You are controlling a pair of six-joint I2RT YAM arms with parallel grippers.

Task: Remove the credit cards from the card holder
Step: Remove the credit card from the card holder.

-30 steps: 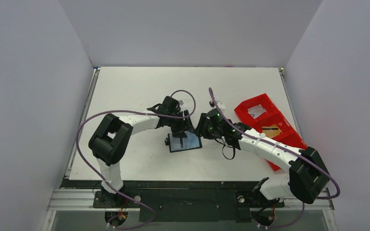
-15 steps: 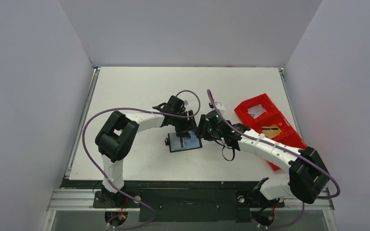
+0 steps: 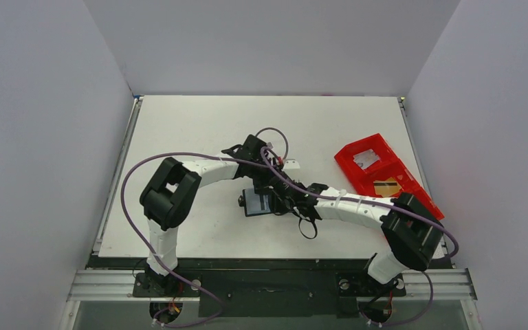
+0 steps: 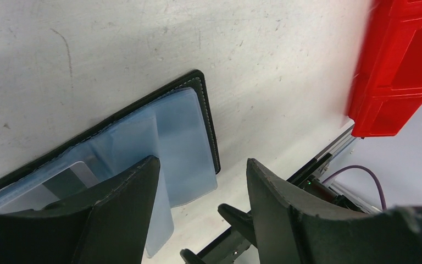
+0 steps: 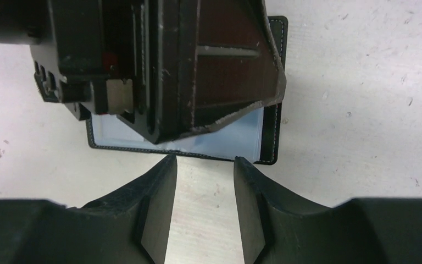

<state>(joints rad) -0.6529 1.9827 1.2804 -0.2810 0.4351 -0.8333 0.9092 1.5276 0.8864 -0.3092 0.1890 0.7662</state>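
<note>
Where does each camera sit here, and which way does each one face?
Top external: above and behind the arm bases, looking down on the white table; both whole arms, left hand and right hand meeting over the flat black card holder with blue-grey sleeves.
Left wrist: on the left arm, looking down past its open hand at the card holder and red plastic compartment tray.
Right wrist: low, facing the card holder past its open hand; the left hand fills the top.
Shared: both wrist views show the card holder.
</note>
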